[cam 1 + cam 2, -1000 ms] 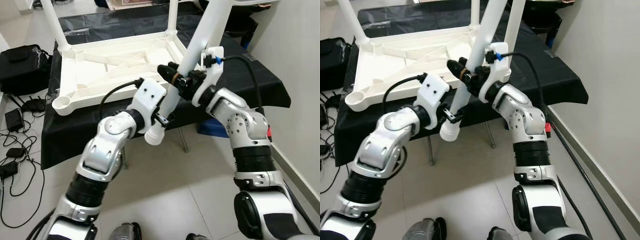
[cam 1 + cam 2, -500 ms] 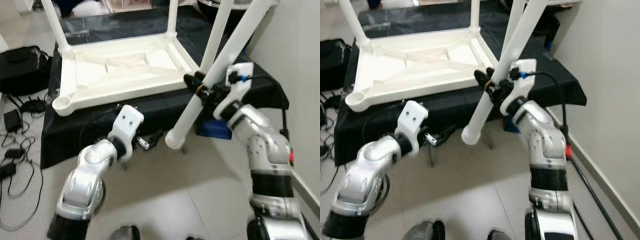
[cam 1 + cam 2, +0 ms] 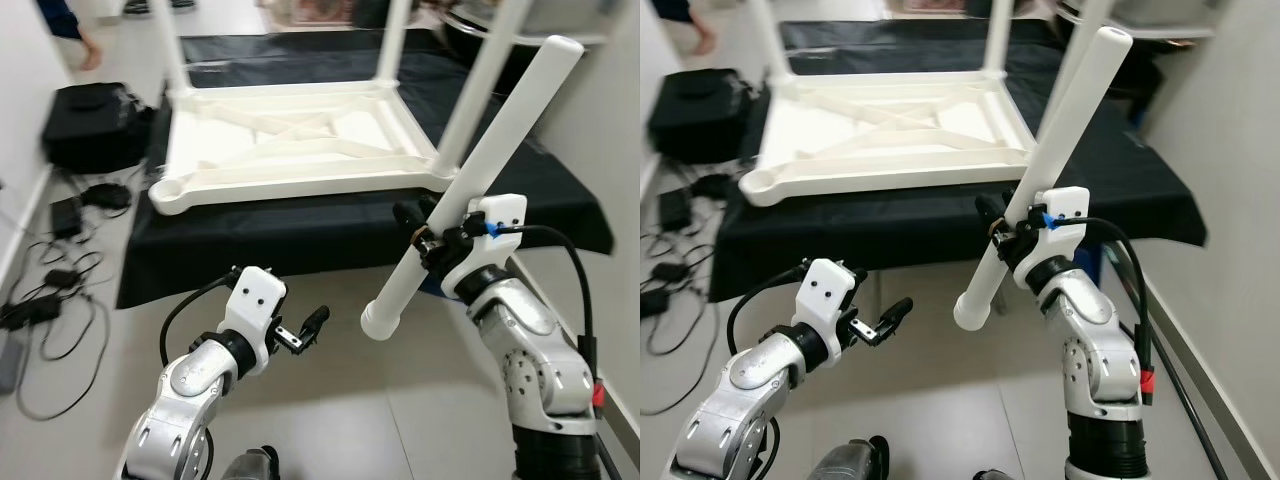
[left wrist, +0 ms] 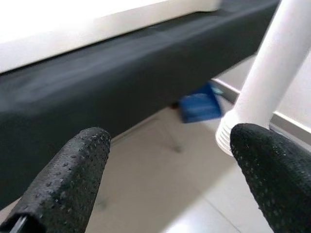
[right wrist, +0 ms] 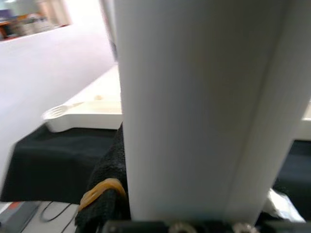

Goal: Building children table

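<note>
The white children's table (image 3: 290, 140) lies upside down on a black-draped table (image 3: 300, 225), with legs standing in three of its corners. Its near-left corner socket (image 3: 165, 195) holds no leg. My right gripper (image 3: 425, 236) is shut on a loose white leg (image 3: 470, 185), which slants from about table height up to the right, in front of the black cloth. In the right wrist view the leg (image 5: 204, 107) sits against a black finger (image 5: 104, 189) with a rubber band. My left gripper (image 3: 308, 328) hangs open and just above table height, left of the leg's lower end (image 4: 252, 102).
A black bag (image 3: 90, 125) and loose cables (image 3: 50, 290) lie on the floor at left. Part of a person (image 3: 85, 45) shows at the far top left. A white wall (image 3: 610, 150) runs close on the right. A blue box (image 4: 199, 108) sits under the draped table.
My left gripper has let go of the leg and dropped lower to the left. The right gripper alone holds the leg, now further right. The camera has shifted.
</note>
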You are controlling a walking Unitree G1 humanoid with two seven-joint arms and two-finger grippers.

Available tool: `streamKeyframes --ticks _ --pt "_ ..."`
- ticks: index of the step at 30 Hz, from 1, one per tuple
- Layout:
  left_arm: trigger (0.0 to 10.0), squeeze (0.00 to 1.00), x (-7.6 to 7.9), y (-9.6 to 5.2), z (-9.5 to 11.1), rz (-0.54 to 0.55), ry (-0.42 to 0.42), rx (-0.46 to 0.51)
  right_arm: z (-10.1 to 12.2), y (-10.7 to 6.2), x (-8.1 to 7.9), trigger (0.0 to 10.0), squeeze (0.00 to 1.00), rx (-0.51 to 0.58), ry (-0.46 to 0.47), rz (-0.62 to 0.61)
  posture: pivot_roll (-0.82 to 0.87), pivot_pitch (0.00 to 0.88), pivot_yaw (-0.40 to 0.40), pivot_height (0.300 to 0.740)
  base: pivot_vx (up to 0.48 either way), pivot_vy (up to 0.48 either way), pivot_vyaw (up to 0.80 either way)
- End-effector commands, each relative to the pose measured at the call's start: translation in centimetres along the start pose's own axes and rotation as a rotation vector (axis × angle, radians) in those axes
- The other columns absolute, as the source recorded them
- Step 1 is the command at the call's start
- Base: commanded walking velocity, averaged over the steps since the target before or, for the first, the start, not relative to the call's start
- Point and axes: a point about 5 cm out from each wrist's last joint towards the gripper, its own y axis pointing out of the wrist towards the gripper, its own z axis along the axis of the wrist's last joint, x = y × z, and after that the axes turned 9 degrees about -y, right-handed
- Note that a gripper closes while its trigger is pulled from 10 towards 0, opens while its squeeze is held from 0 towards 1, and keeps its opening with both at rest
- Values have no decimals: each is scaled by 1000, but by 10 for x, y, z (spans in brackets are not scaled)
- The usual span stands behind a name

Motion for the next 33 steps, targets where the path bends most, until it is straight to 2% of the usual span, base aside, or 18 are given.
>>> streamKeyframes --ticks 1,5,9,20,23,25,29,33 --pt "10000 0 3 0 -1 2 9 -1 5 -2 1 10000 0 17 -14 -17 102 124 -42 740 255 -405 800" --pt "10000 0 3 2 1 9 2 10 8 0 3 10000 0 23 -13 -34 103 124 -43 740 266 -397 800" --pt "10000 0 3 2 2 15 -2 9 11 2 5 10000 0 32 25 -59 103 127 -41 740 281 -386 0" --pt "10000 0 -2 6 7 44 5 19 15 6 7 10000 0 37 3 -66 99 126 -41 740 0 0 0" --pt "10000 0 1 7 9 -28 5 9 19 9 10 10000 0 51 14 -67 99 127 -40 740 0 0 0" --pt "10000 0 3 7 4 -91 23 -42 25 12 12 10000 0 70 23 -41 98 131 -36 740 0 0 0" --pt "10000 0 2 7 0 -140 67 -91 31 15 10 10000 0 89 39 23 96 141 -35 740 0 0 0" --pt "10000 0 -1 12 -5 -177 47 -126 36 18 3 10000 0 80 58 104 97 146 -34 740 0 0 0"
